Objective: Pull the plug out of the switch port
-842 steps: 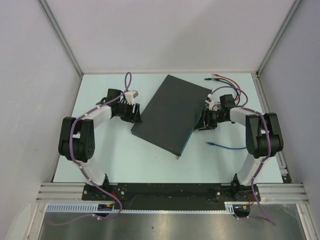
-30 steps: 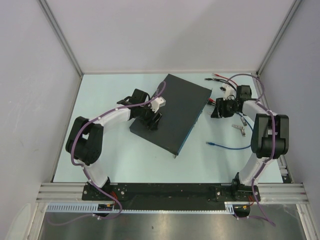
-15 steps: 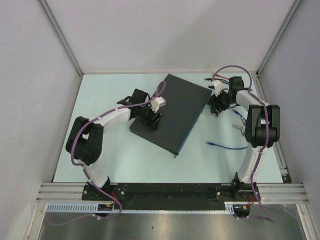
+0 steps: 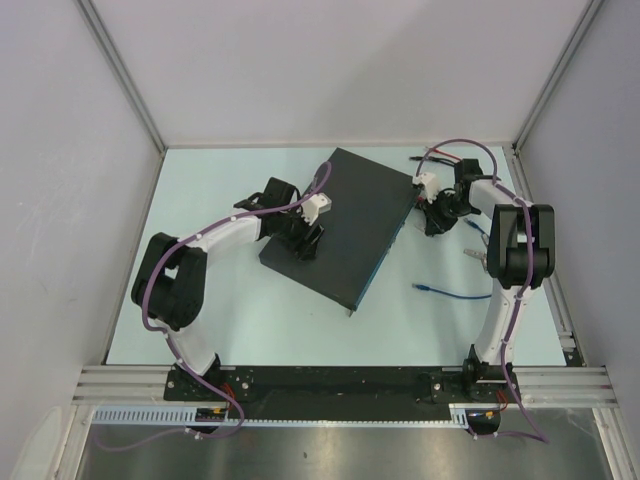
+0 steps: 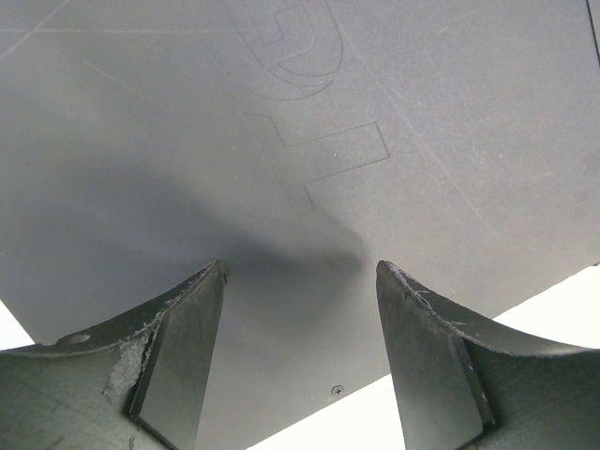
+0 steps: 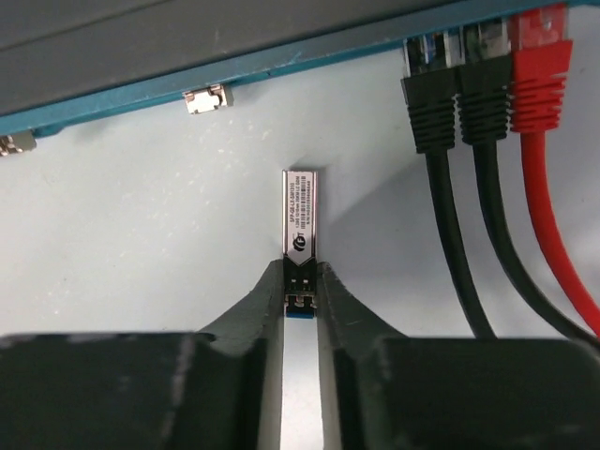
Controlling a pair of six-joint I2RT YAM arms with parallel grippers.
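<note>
My right tool [image 6: 300,281] is clamped on the back end of the plug [image 6: 301,211], a little silver module. The plug sits clear of the switch [image 4: 345,220], with a strip of bare desk [image 4: 230,320] between its tip and the bluish edge [image 6: 234,80]. Just right of it, two black cables [image 6: 431,103] and a red cable [image 6: 539,84] are plugged into that same edge. The switch lies slanted in the middle of the desk. My left tool [image 5: 300,272] sits over its near-left part, fingers apart, gripping nothing.
</note>
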